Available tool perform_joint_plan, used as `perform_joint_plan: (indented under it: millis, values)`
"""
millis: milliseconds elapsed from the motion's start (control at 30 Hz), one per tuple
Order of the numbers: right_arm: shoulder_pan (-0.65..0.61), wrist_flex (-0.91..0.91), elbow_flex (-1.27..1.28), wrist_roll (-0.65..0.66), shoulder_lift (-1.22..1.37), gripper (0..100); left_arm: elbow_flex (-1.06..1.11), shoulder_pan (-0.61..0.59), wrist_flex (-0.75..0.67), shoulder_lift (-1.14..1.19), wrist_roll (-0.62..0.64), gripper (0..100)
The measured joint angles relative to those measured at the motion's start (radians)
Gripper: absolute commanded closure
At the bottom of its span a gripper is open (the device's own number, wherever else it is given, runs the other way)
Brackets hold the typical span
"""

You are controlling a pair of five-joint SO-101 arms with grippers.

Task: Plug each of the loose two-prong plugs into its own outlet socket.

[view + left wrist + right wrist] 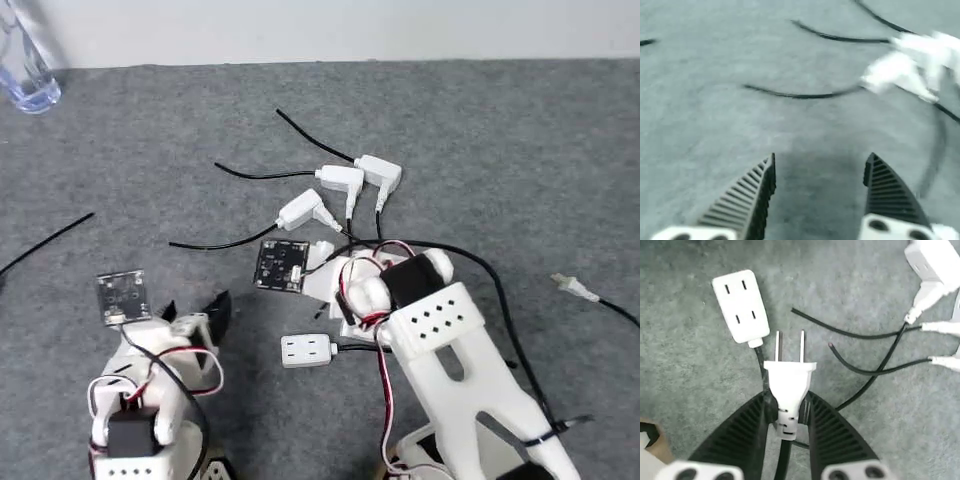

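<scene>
While the right jaws pinch one plug point(789, 379) beside one outlet socket point(740, 305), the left jaws gape wide.

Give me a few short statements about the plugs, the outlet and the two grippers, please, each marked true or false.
1. The right gripper grips a white two-prong plug by its body. True.
2. That plug's prongs are already seated in the outlet block. False: the prongs are bare, and the block lies beside them on the mat, apart.
3. The left gripper is open with nothing between its fingers. True.
4. The cords lying on the mat are white. False: they are black; only the plug bodies and the block are white.
</scene>
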Motion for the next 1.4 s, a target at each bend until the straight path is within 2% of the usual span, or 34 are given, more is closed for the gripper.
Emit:
perform_joint_plan:
  millis: [67,167,600,767,967,1033,1167,1233,1400]
  values:
    - [-0.006,0.002,-0.002,0.002,0.000,99.0,0.037,-0.032,-0.023,0.000,-0.017,73]
    - [0.058,-0.032,0.025,0.040,-0.002,99.0,0.081,-0.048,-0.055,0.000,-0.035,73]
    - [0.201,-0.436,0.387,0.196,0.008,99.0,0.106,-0.052,-0.083,0.000,-0.048,73]
    - [0.253,-0.582,0.404,0.213,0.138,99.0,0.106,-0.052,-0.083,0.000,-0.048,73]
    - [0.259,-0.690,0.404,0.213,0.301,98.7,0.106,-0.052,-0.083,0.000,-0.048,73]
    - [0.265,-0.697,0.402,0.213,0.308,95.3,0.106,-0.052,-0.083,0.000,-0.048,73]
    - [0.261,-0.698,0.405,0.213,0.308,76.2,0.106,-0.052,-0.083,0.000,-0.048,73]
    - [0.261,-0.698,0.405,0.215,0.308,70.4,0.106,-0.052,-0.083,0.000,-0.048,73]
    - [0.259,-0.703,0.405,0.215,0.308,76.9,0.106,-0.052,-0.083,0.000,-0.048,73]
